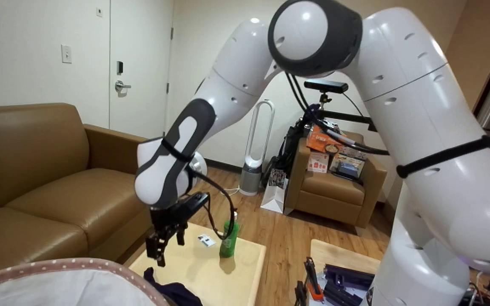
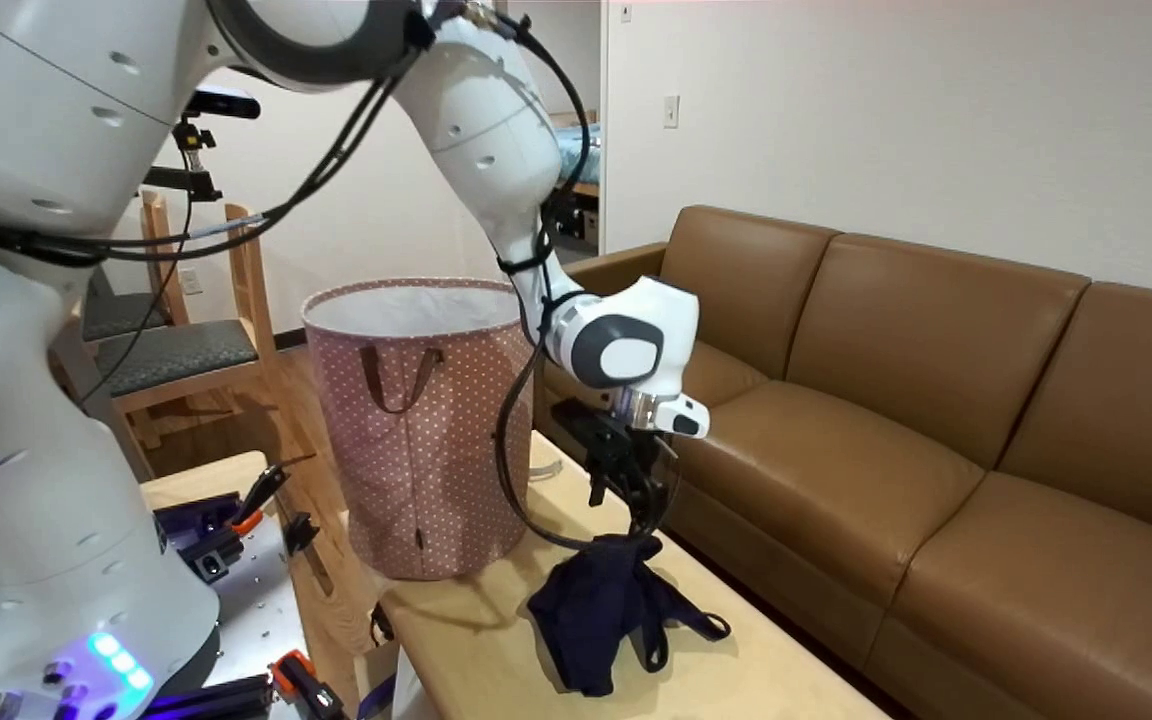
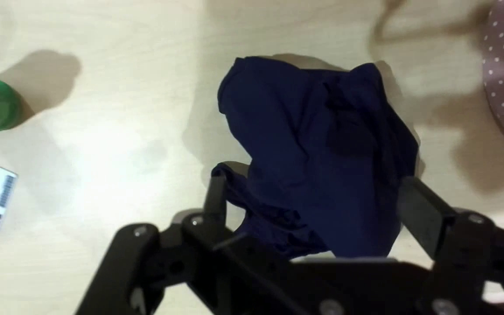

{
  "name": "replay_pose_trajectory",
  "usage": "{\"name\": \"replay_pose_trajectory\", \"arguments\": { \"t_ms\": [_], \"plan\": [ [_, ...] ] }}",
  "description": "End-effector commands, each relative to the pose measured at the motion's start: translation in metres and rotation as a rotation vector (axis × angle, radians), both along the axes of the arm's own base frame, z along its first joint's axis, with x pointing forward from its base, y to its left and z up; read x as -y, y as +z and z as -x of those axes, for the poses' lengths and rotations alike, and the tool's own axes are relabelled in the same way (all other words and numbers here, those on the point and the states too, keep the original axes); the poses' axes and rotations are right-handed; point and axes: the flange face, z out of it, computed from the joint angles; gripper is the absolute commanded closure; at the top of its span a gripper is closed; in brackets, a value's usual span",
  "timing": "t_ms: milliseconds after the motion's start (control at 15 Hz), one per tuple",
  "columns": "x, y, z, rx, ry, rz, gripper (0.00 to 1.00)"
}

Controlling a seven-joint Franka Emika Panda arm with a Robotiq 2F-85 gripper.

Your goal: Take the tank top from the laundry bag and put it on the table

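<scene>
The tank top [image 2: 601, 610] is a crumpled dark navy cloth lying on the light wood table [image 2: 476, 650]. It shows whole in an exterior view, with straps spread to one side. Elsewhere only part of it [image 1: 175, 293] shows behind the laundry bag [image 1: 64, 264]. In the wrist view the tank top [image 3: 317, 127] lies on the table [image 3: 116, 87], below and ahead of the spread fingers. My gripper [image 1: 170, 251] is open and empty, with a visible gap above the table. It also shows in the wrist view [image 3: 313, 190]. The pink dotted bag [image 2: 476, 450] stands upright; its inside bottom is hidden.
A green bottle [image 1: 229, 244] stands on the table, with a white card [image 1: 206, 240] near it. The brown sofa [image 2: 836, 480] runs along the table's far side. A cart [image 2: 251, 570] with tools stands by the robot base. A cable [image 2: 506, 450] hangs from the arm.
</scene>
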Motion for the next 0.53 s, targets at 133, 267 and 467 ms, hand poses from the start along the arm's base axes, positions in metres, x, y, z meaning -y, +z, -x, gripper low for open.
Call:
{"name": "replay_pose_trajectory", "arguments": {
  "t_ms": [133,267,467],
  "plan": [
    [0.007,0.137,0.014,-0.073,0.037,0.113,0.0],
    [-0.003,0.189,0.013,-0.042,0.077,0.142,0.0],
    [-0.036,0.264,0.012,0.067,0.118,0.115,0.0]
  ]
}}
